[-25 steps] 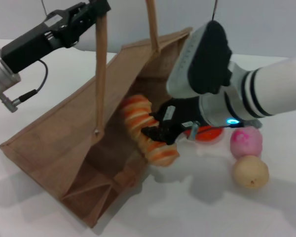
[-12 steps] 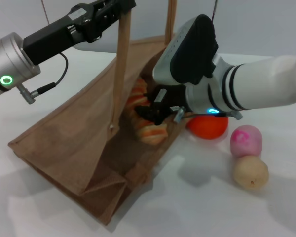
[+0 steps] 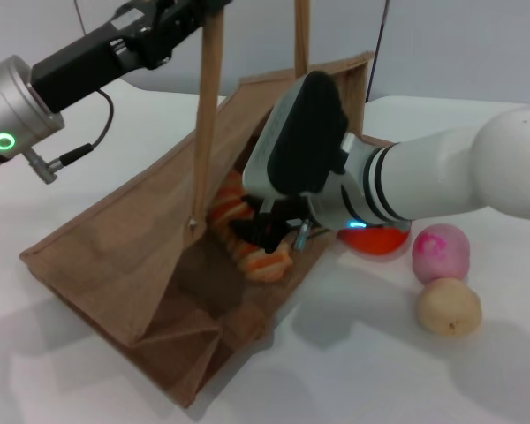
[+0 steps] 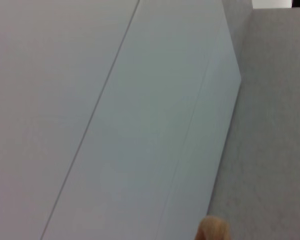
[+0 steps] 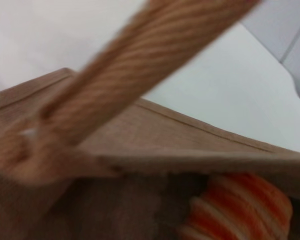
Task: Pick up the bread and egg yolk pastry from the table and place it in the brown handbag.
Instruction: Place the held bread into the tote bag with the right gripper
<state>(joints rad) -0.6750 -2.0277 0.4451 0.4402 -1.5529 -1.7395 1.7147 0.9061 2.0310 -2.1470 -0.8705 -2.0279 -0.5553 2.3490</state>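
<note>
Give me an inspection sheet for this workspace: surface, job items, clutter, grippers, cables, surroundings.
Surface: white table.
Job's things: brown handbag propped open; bread inside its mouth; egg yolk pastry on the table beside the bag.
Clutter: pink ball touching the pastry; orange fruit partly behind the right arm.
Grippers: left gripper holds a handle up; right gripper shut on the bread in the bag opening.
Cables: black cable at the left wrist.
Surroundings: pale wall.
</note>
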